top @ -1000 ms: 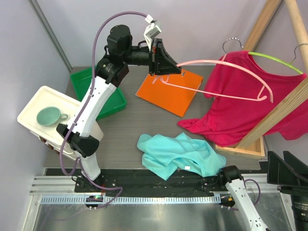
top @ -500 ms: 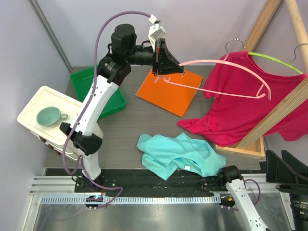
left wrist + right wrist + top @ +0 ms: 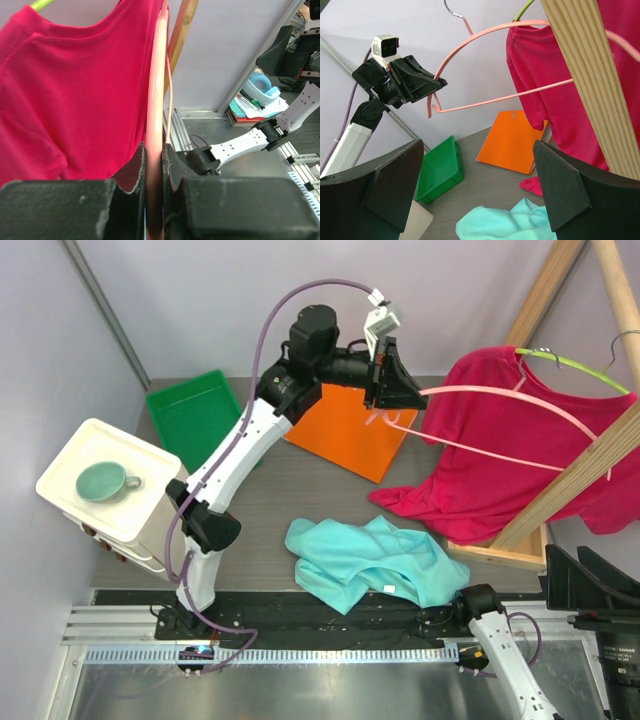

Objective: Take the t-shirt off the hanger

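Swinging rightward since a moment ago, the left arm has carried the pink hanger [image 3: 154, 90] farther over toward the wooden rack [image 3: 570, 485]. The orange board [image 3: 345, 435] now lies beneath the arm's wrist rather than to its right. The left gripper [image 3: 400, 392] is clamped tight on one end of that hanger, and the wrist view shows the thin pink rod pinched between the two pads. From there the hanger reaches out across the red t-shirt [image 3: 480, 470]. I can't tell whether it sits inside the cloth or only in front of it.

The red t-shirt hangs at the right rear of the desk [image 3: 270, 500], draped from a lime-green hanger [image 3: 570, 365] against the slanted wooden beam. Its lower hem spills onto the desk by the rack's base.

A teal t-shirt [image 3: 365, 560] lies crumpled on the desk near the front edge. At the left are a green tray [image 3: 195, 415] and a white box [image 3: 130, 515] with a pale green cup [image 3: 103, 481] on top.

The right gripper [image 3: 585, 585] is held high at the front right with its jaws spread wide, holding nothing.
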### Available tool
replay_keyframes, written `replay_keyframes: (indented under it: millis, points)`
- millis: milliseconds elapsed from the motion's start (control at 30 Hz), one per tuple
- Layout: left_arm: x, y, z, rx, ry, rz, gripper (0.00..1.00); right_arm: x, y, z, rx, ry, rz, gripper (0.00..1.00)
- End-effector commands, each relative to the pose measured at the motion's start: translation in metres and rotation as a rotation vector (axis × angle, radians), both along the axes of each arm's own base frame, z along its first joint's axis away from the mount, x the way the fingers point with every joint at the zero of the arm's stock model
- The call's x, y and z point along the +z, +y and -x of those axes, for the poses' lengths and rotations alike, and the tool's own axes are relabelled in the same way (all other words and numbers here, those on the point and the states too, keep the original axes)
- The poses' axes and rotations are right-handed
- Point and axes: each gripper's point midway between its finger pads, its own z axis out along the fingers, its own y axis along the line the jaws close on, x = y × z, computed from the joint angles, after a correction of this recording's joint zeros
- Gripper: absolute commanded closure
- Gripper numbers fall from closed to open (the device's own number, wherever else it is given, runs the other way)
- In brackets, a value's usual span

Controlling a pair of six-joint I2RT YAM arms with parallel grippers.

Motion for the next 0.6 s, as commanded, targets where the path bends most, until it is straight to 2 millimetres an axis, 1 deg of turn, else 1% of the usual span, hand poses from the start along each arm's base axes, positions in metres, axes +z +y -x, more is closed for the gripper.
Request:
replay_keyframes:
  millis: [0,33,67,100,133,167,200,233,267,300,333,367,400,433,467,500,533,567]
  points:
    - [0.031,-0.015,0.026,0.019,-0.1,0.097,1.0,0.007,0.011,-0.04,0.016,0.092,-0.027,0.04]
    - [0.027,-0.021,0.032,0.026,-0.099,0.09,1.0,0.01,0.012,-0.045,0.019,0.094,-0.029,0.04]
    - [0.026,-0.022,0.035,0.043,-0.107,0.089,1.0,0.014,0.014,-0.05,0.024,0.094,-0.035,0.04]
    - [0.026,-0.025,0.032,0.085,-0.121,0.088,1.0,0.019,0.018,-0.062,0.033,0.103,-0.046,0.04]
    - [0.025,-0.027,0.04,0.086,-0.119,0.082,1.0,0.022,0.022,-0.069,0.044,0.112,-0.051,0.04]
    - [0.025,-0.029,0.043,0.095,-0.119,0.08,1.0,0.029,0.03,-0.075,0.078,0.101,-0.055,0.06]
    - [0.023,-0.031,0.043,0.112,-0.116,0.071,1.0,0.032,0.037,-0.087,0.106,0.117,-0.065,0.06]
    - [0.025,-0.034,0.048,0.099,-0.117,0.075,1.0,0.029,0.044,-0.098,0.126,0.131,-0.071,0.08]
    - [0.027,-0.035,0.05,0.1,-0.115,0.075,1.0,0.038,0.051,-0.105,0.159,0.101,-0.083,0.08]
    - [0.025,-0.038,0.047,0.111,-0.11,0.069,1.0,0.038,0.054,-0.113,0.167,0.107,-0.102,0.09]
    - [0.018,-0.041,0.046,0.11,-0.092,0.043,1.0,0.033,0.059,-0.127,0.179,0.133,-0.131,0.11]
    - [0.023,-0.04,0.047,0.11,-0.094,0.051,1.0,0.034,0.061,-0.134,0.185,0.133,-0.154,0.13]
    - [0.022,-0.04,0.047,0.114,-0.091,0.048,1.0,0.04,0.063,-0.14,0.19,0.108,-0.179,0.16]
    - [0.021,-0.041,0.047,0.122,-0.09,0.044,1.0,0.034,0.066,-0.153,0.194,0.136,-0.223,0.19]
    - [0.023,-0.04,0.05,0.128,-0.091,0.046,1.0,0.037,0.067,-0.159,0.192,0.125,-0.251,0.2]
    - [0.022,-0.04,0.05,0.133,-0.091,0.043,1.0,0.031,0.068,-0.169,0.186,0.143,-0.272,0.22]
    - [0.023,-0.04,0.052,0.141,-0.094,0.046,1.0,0.028,0.071,-0.179,0.195,0.162,-0.318,0.26]
    - [0.027,-0.039,0.056,0.141,-0.098,0.051,1.0,0.032,0.074,-0.184,0.208,0.144,-0.335,0.27]
